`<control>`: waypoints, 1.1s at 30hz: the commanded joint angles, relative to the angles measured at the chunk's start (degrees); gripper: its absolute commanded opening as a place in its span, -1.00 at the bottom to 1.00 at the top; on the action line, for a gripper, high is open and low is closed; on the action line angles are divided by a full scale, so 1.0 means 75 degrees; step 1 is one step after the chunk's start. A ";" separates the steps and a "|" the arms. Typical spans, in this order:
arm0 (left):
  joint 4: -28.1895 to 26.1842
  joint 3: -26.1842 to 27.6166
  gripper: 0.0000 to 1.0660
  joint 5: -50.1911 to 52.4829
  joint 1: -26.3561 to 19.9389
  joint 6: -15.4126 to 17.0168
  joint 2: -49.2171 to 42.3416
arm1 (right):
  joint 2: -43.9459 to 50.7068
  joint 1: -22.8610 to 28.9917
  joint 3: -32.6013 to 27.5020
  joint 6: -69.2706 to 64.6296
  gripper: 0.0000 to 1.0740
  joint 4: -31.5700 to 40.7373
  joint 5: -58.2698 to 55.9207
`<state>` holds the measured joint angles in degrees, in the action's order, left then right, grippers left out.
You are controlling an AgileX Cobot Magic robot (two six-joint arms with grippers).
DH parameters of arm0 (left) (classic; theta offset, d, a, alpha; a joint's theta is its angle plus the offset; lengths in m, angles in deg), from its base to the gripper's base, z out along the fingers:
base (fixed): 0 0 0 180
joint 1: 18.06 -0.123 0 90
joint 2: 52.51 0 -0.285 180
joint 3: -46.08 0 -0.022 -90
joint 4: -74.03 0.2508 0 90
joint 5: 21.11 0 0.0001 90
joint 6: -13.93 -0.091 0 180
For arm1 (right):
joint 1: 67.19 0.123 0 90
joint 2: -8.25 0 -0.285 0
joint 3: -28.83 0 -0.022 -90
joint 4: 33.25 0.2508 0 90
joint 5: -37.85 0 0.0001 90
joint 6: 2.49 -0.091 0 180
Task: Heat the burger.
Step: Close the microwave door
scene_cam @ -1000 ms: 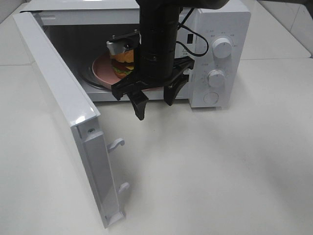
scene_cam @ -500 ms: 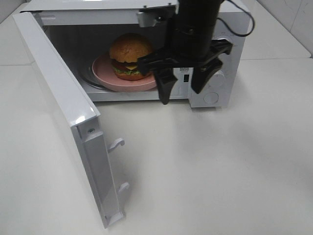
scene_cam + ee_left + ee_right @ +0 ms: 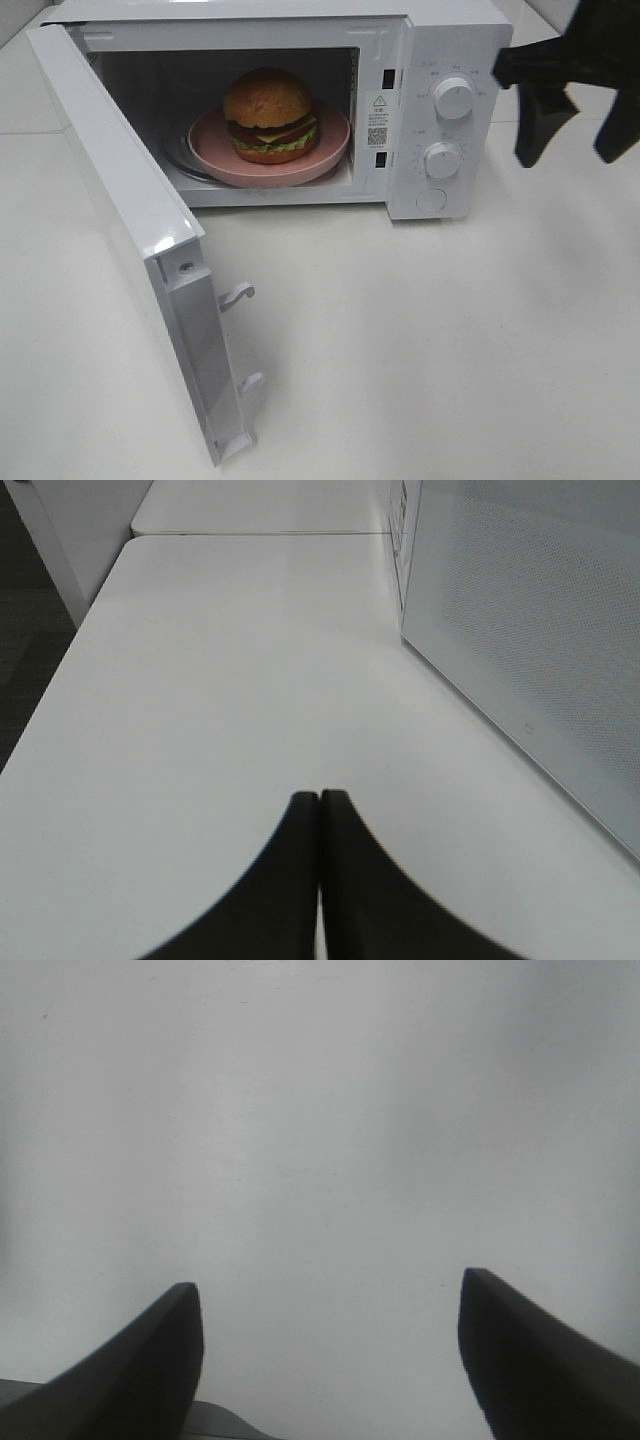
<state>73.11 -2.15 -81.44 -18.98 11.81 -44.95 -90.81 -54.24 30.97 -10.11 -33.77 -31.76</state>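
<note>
The burger, with its golden-brown bun, lettuce and cheese, sits on a pink plate inside the open white microwave. My right gripper hangs open and empty at the right edge of the exterior view, to the right of the microwave's knobs and well clear of the burger. In the right wrist view its two dark fingers stand wide apart over bare white table, with the gripper holding nothing. My left gripper is shut and empty over the table beside the microwave's side wall.
The microwave door swings wide open to the left, its latch hooks pointing out over the table. Two knobs and a round button are on the control panel. White table spreads in front.
My right gripper has drawn out from the microwave's opening and swung right, past the control panel to the frame's right edge. The burger and plate, earlier partly hidden by the arm, now show fully.
</note>
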 commanded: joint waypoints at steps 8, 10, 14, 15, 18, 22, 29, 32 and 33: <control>-0.0038 -0.0015 -0.99 0.0099 -0.0023 0.0008 -0.0160 | 0.2246 -0.0558 -0.1383 -0.0038 0.24 0.0069 -0.0237; -0.0038 -0.0015 -0.99 0.0099 -0.0023 0.0008 -0.0160 | 0.3293 -0.0558 -0.2269 -0.0038 0.24 0.0069 -0.0237; -0.0038 -0.0015 -0.99 0.0099 -0.0023 0.0008 -0.0160 | 0.4041 -0.0558 -0.2941 -0.0038 0.24 0.0015 -0.0229; -0.0038 -0.0015 -0.99 0.0099 -0.0023 0.0008 -0.0160 | 0.4301 -0.0558 -0.3140 -0.0038 0.24 0.0015 -0.0229; -0.0038 -0.0015 -0.99 0.0099 -0.0023 0.0008 -0.0160 | 0.4782 -0.0558 -0.3591 -0.0038 0.24 0.0008 -0.0229; -0.0038 -0.0015 -0.99 0.0099 -0.0023 0.0008 -0.0160 | 0.6066 -0.0558 -0.4790 -0.0038 0.23 0.0008 -0.0145; -0.0038 -0.0015 -0.99 0.0099 -0.0023 0.0008 -0.0160 | 0.8090 -0.0558 -0.6310 -0.0038 0.23 -0.0015 0.0359; -0.0038 -0.0015 -0.99 0.0099 -0.0023 0.0008 -0.0160 | 0.8762 -0.0558 -0.6432 -0.0015 0.23 -0.0015 0.0634; -0.0038 -0.0015 -0.99 0.0099 -0.0023 0.0008 -0.0160 | 0.8762 -0.0558 -0.6432 -0.0015 0.23 -0.0015 0.0634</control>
<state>73.11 -2.15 -81.44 -18.98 11.81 -44.95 -27.27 -58.20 -16.76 -10.11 -33.25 -29.01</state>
